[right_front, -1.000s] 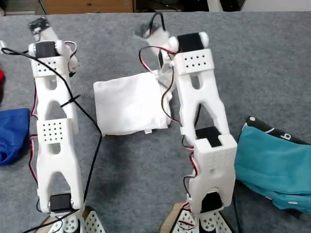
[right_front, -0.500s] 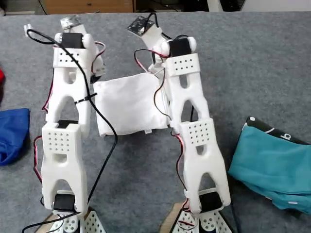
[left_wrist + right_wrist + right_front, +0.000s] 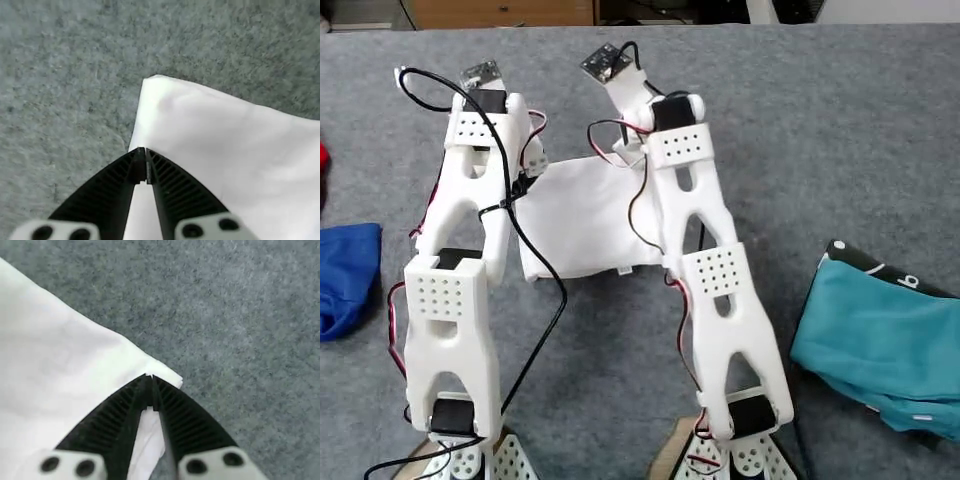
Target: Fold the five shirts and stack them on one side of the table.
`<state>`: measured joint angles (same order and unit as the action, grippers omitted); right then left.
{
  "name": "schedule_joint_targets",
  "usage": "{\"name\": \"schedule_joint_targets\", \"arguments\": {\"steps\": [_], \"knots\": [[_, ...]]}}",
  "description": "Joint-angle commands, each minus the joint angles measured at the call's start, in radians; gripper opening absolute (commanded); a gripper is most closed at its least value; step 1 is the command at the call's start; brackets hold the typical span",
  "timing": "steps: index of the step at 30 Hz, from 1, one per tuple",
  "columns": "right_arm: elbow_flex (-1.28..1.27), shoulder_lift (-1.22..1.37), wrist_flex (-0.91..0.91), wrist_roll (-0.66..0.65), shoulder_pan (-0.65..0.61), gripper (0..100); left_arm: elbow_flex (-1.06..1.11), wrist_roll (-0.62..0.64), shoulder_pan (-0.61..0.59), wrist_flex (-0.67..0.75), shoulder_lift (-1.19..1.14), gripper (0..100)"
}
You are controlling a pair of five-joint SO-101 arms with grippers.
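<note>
My left end effector (image 3: 145,172) is clenched at the white shirt's (image 3: 225,150) far left edge, and my right end effector (image 3: 150,382) is clenched at its far right corner. I can't tell whether either has cloth. It looks light, limp and floppy, so I'd pinch both far corners together. The shirt lies on the table (image 3: 60,75), folded to a smooth, plain rectangle.

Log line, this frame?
left pincer: shut on white shirt edge | right pincer: shut on its corner | teal shirt, blue shirt: aside
</note>
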<state>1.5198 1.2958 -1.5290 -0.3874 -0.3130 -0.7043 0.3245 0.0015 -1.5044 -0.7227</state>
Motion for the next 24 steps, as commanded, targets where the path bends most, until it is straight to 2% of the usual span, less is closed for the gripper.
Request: {"name": "schedule_joint_targets", "arguments": {"steps": [1,8,13,19,24], "knots": [[0.053,0.022,0.026,0.012,-0.015,0.5,0.005,0.021,-0.008,0.031,0.024,2],[0.059,0.076,0.074,-0.003,0.019,0.5,0.061,0.021,-0.014,0.152,-0.081,2],[0.054,0.077,0.081,-0.044,0.059,0.5,-0.011,0.023,-0.055,0.132,-0.117,2],[0.058,0.059,0.078,-0.074,0.064,0.5,-0.008,0.023,-0.058,0.137,-0.117,2],[0.053,0.039,0.048,-0.107,0.119,0.5,-0.015,0.023,-0.083,0.137,-0.117,2]]}}
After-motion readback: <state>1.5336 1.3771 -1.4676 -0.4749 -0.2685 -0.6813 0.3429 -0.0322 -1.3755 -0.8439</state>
